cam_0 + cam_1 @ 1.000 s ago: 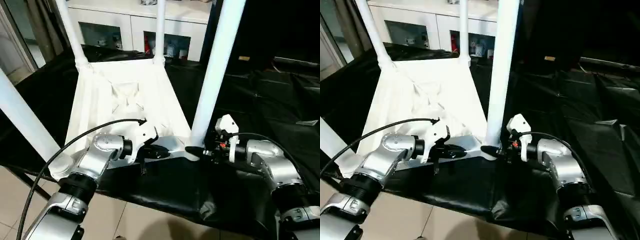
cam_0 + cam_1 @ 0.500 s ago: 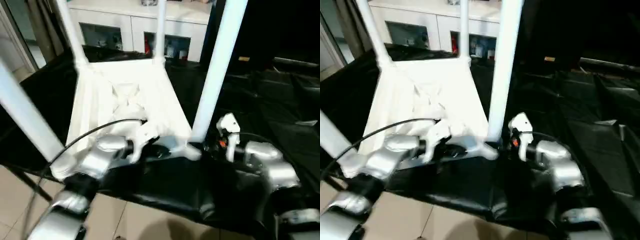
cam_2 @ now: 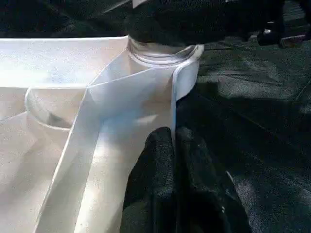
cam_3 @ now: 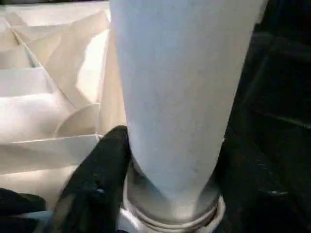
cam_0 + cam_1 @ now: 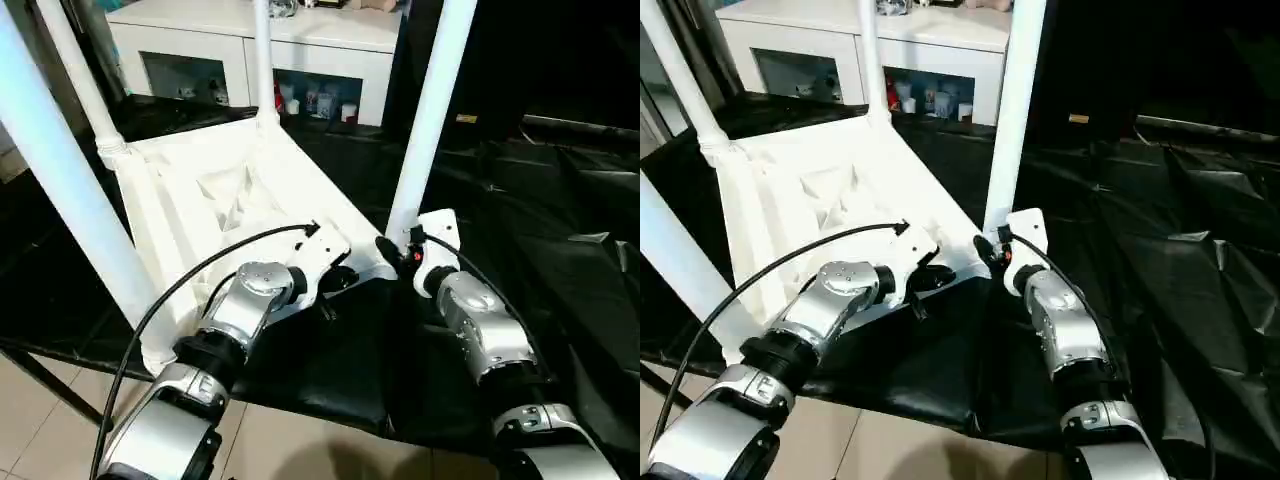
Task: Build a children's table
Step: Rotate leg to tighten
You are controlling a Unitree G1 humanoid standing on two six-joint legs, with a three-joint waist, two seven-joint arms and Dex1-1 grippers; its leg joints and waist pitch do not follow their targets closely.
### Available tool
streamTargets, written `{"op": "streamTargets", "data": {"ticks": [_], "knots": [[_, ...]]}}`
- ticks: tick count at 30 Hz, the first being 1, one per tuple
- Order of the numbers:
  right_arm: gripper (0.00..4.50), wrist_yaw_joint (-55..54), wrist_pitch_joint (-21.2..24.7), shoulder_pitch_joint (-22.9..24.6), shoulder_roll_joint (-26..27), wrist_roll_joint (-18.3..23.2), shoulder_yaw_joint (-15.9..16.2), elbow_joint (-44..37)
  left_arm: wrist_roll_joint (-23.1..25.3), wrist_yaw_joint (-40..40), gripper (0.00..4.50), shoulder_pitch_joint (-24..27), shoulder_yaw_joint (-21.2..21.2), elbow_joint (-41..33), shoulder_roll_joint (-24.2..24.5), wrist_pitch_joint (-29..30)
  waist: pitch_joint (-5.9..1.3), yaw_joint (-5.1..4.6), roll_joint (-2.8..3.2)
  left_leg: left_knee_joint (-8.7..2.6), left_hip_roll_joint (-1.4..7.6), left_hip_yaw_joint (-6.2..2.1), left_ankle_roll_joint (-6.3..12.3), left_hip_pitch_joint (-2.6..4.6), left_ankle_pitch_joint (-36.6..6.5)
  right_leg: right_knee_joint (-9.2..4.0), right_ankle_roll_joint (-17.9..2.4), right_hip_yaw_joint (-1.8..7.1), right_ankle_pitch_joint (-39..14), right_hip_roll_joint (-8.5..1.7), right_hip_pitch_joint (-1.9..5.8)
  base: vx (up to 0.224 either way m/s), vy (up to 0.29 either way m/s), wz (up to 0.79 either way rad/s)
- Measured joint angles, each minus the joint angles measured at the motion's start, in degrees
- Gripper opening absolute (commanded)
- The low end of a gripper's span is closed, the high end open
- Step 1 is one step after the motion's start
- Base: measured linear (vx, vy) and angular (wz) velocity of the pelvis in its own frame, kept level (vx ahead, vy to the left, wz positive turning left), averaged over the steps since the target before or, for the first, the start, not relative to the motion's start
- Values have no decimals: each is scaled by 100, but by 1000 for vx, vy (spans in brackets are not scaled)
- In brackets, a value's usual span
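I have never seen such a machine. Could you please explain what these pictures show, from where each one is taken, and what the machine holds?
This is a humanoid robot with two silver arms, each ending in a gripper of two black fingers. The two wide pictures come from cameras on its head, looking down over its forearms. The two close pictures come from cameras on its wrists.

On a surface under black sheeting lies a white tabletop, upside down, with four white legs standing up from its corners. Behind is a white cabinet.

The left gripper is shut on the tabletop's thin edge near one corner. The right gripper sits at the base of the near right leg, a finger against it; whether it grips is unclear.
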Motion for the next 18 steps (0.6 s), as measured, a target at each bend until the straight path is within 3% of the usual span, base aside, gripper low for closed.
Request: {"op": "streamTargets", "data": {"ticks": [1, 4, 6, 15, 18], "knots": [[313, 88, 20, 3, -2, 45, -20, -2, -7, -44, 0, 0, 2, -2, 36, -12, 0, -1, 0, -6, 0, -1, 0, -1, 0, 0, 0, -1, 0, 1, 0, 0, 0, 0], [326, 474, 115, 33, -87, 182, -18, -93, -45, -204, 0, 4, 12, -17, 122, -46, 1, 4, -2, -15, 0, -3, 0, -4, 0, 1, -2, -4, 2, 2, -2, 0, 0, 0], [358, 974, 212, 120, -335, 225, 90, -240, -78, -400, 0, 58, 11, -120, 212, -48, 1, 20, -2, -15, 0, -3, 0, -10, 0, 1, -2, -4, 2, 2, -2, 0, 0, 0], [372, 2958, 452, 243, -1193, 422, 518, -530, -404, -1637, 0, 461, 1, -781, 865, -48, 1, 60, 1, -16, 1, -1, 0, -15, 0, 0, -26, -1, 2, 3, -15, 0, 0, 0], [372, 3450, 540, 311, -1350, 471, 613, -542, -552, -2176, 0, 665, -14, -1148, 1070, 34, 7, 114, 11, -17, 3, 6, 2, -31, 0, 1, -29, 0, 1, 2, -34, 0, 0, 0]]}}
